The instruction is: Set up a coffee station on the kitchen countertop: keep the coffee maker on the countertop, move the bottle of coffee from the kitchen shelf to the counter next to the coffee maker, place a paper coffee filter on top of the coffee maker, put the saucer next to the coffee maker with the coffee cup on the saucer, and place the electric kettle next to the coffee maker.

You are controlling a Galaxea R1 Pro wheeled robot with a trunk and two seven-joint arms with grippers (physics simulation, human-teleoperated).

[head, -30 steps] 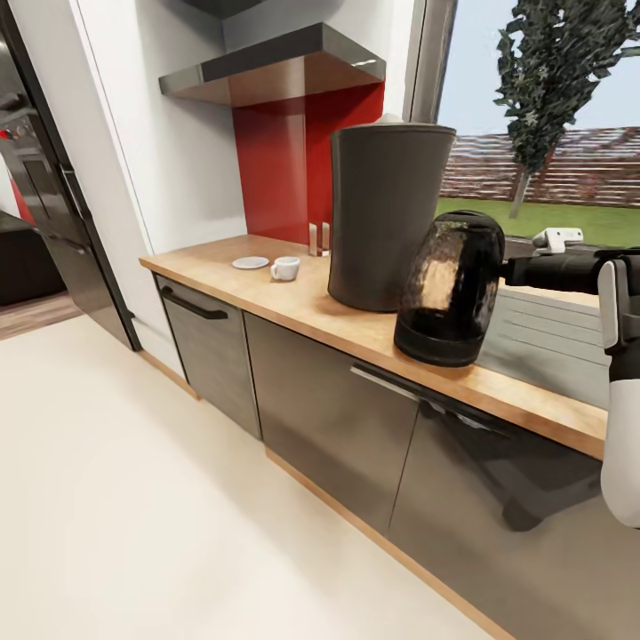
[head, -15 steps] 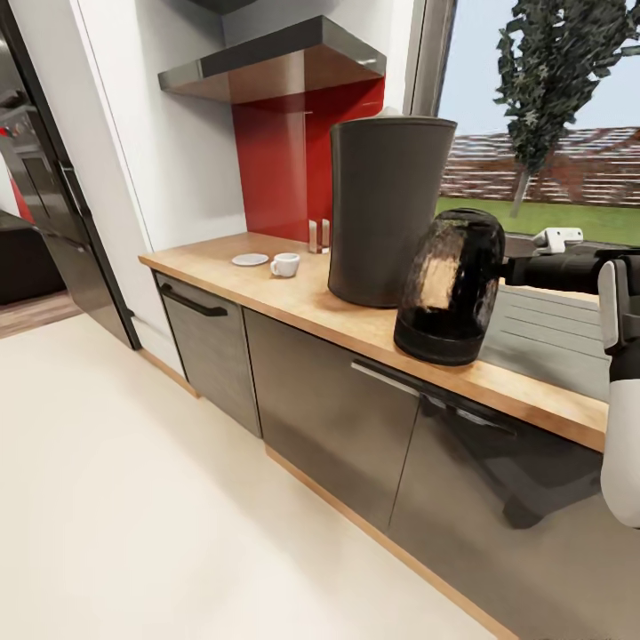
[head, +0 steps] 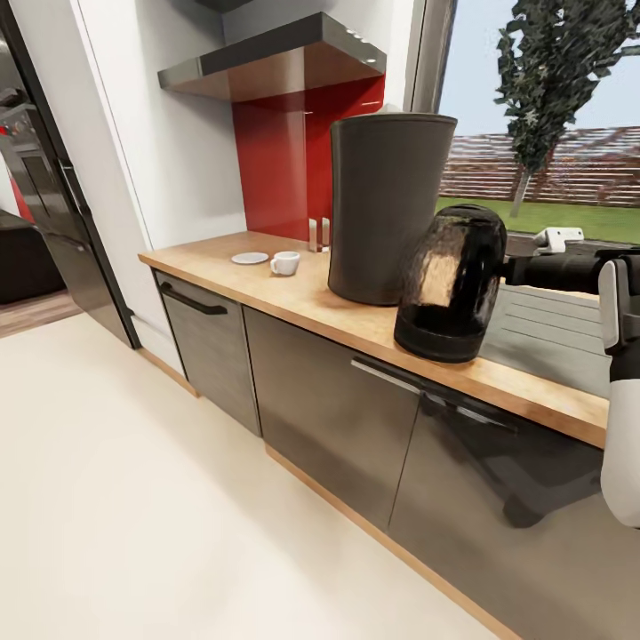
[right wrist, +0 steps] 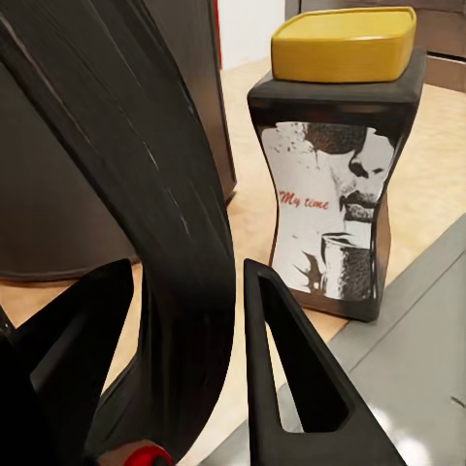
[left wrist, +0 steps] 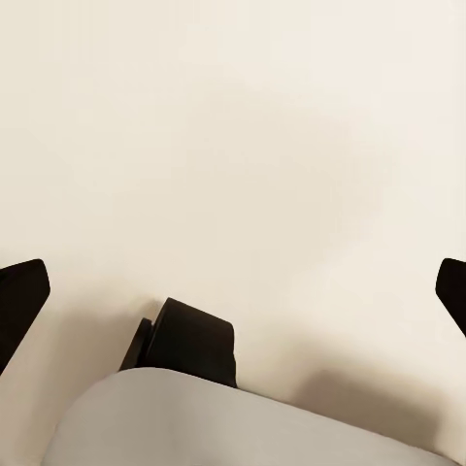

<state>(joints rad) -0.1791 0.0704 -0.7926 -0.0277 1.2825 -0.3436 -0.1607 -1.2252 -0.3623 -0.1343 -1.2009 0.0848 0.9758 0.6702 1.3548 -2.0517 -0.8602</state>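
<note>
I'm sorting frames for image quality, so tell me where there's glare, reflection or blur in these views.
Head view: sharp overall; the electric kettle shows a bright glare patch on its glass, and the glossy cabinet fronts mirror the floor. Right wrist view: the bottle of coffee is crisp, the kettle handle looks streaky up close. Left wrist view: flat, featureless pale floor.

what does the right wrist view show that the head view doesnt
Right wrist view alone: the bottle of coffee, yellow lid and pale label, standing on the countertop, and the right gripper with its fingers either side of the electric kettle's black handle.

Head view alone: the saucer, the coffee cup beside it, and the kettle's glass body.

Both: the coffee maker and the wooden kitchen countertop.
</note>
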